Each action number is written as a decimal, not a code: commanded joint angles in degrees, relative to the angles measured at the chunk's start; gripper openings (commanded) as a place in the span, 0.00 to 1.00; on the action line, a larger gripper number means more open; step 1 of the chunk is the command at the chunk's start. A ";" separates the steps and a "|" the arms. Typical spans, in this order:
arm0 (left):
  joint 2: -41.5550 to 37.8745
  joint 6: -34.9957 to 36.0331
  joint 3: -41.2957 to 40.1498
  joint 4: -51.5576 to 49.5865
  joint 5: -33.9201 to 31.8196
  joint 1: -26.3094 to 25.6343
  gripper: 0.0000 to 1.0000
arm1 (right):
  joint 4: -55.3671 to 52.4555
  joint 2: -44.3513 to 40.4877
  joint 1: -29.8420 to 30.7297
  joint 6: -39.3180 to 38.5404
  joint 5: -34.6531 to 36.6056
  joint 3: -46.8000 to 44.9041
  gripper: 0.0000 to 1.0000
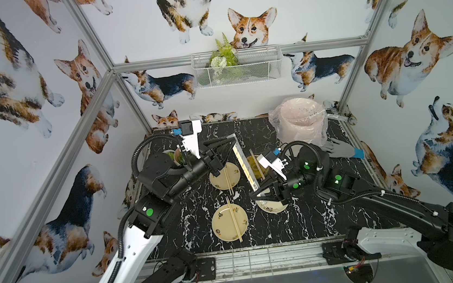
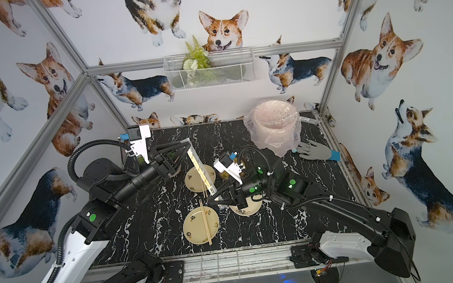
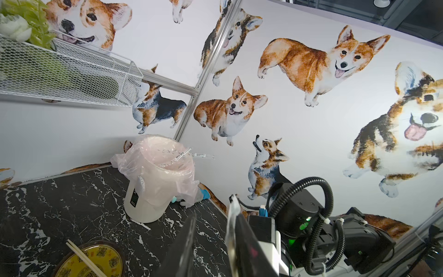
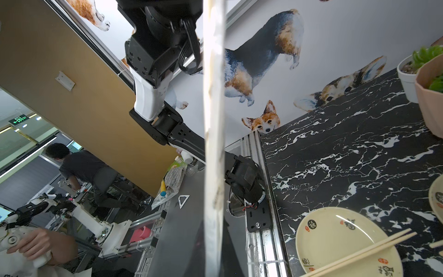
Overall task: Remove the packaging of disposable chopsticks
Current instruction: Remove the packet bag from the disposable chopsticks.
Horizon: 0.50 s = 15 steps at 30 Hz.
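A clear packaging (image 1: 244, 163) (image 2: 201, 167) with pale chopsticks (image 1: 247, 171) inside hangs slanted above the plates. My right gripper (image 1: 254, 194) (image 2: 213, 200) is shut on its near end; in the right wrist view the packaging (image 4: 213, 120) runs straight out from between the fingers of the right gripper (image 4: 213, 251). My left gripper (image 1: 233, 141) (image 2: 187, 144) is at the far end. In the left wrist view the left gripper (image 3: 214, 220) has its jaws apart, and the packaging (image 3: 232, 223) lies against one finger. Bare chopsticks (image 1: 228, 180) (image 1: 234, 222) lie across two plates.
Cream plates (image 1: 215, 181) (image 1: 216, 225) (image 1: 271, 208) and a dark yellow dish (image 1: 254, 170) crowd the middle of the black marble table. A pink bin with a clear liner (image 1: 300, 121) stands at the back right, with a grey glove (image 1: 339, 149) beside it. Potted plants (image 1: 174, 155) sit behind my left arm.
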 commanded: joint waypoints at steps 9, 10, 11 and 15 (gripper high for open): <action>2.07 0.17 2.35 0.79 10.56 0.89 0.28 | -7.82 -0.40 0.09 -4.46 -4.30 3.09 0.00; 2.28 0.13 2.56 0.71 11.14 0.94 0.27 | -8.64 -0.53 0.07 -4.90 -4.30 3.30 0.00; 2.40 0.26 2.72 0.70 11.84 0.99 0.24 | -9.43 -0.71 0.07 -5.36 -4.16 3.36 0.00; 2.63 0.54 3.12 0.63 13.15 0.95 0.09 | -11.11 -1.66 0.01 -6.41 -3.12 3.28 0.00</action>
